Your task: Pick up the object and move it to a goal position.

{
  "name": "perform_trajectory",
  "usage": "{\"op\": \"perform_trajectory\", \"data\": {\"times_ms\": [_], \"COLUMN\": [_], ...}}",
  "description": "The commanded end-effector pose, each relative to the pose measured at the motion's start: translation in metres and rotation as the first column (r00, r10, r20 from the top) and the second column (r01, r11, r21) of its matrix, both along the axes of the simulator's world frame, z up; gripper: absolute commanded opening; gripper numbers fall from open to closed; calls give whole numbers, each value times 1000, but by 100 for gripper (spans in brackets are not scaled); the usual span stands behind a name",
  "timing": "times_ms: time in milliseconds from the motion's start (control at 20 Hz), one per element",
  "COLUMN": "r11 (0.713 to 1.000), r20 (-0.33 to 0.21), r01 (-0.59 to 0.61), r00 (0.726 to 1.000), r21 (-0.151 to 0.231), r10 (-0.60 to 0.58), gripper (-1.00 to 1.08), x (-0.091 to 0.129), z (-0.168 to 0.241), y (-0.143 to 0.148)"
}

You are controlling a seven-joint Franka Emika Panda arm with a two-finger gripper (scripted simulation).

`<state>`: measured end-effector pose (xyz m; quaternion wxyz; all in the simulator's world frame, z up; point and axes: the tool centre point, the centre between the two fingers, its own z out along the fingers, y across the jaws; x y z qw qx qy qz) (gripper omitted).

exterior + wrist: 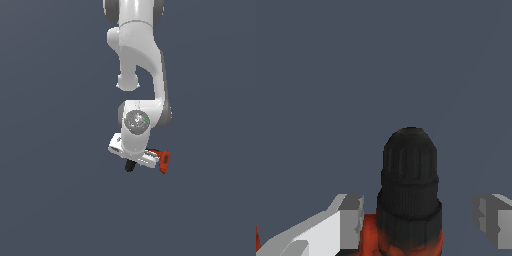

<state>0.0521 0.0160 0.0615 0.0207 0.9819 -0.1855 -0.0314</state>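
The red-orange drill shows in the exterior view as a black nose [130, 166] and a red base [164, 161] sticking out on either side below the white hand. My gripper [145, 162] is right over the drill's middle. In the wrist view the black ribbed nose [408, 185] stands between the two grey fingertips, with the red body below it. One fingertip [352, 220] lies against the red body. The other fingertip [490, 220] stands apart from the nose with a gap. My gripper [418, 216] is open around the drill.
The white arm [137, 65] comes down from the top of the exterior view. All around is a plain dark grey-blue surface with no other object or edge in view.
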Motion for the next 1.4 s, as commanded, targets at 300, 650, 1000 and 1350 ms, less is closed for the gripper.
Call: {"op": "perform_trajectory", "data": {"times_ms": [300, 650, 1000, 1350], "r11": [1000, 1000, 1000, 1000], "r20": [-1, -1, -1, -1], "r01": [7, 10, 10, 10], "r00": [1000, 1000, 1000, 1000], "r21": [-2, -3, -3, -2], "r10": [-7, -10, -10, -10], "gripper": [68, 68, -100, -100], "x": [0, -2, -2, -2], "z": [-9, -32, -33, -31], "y": [0, -1, -1, -1]}}
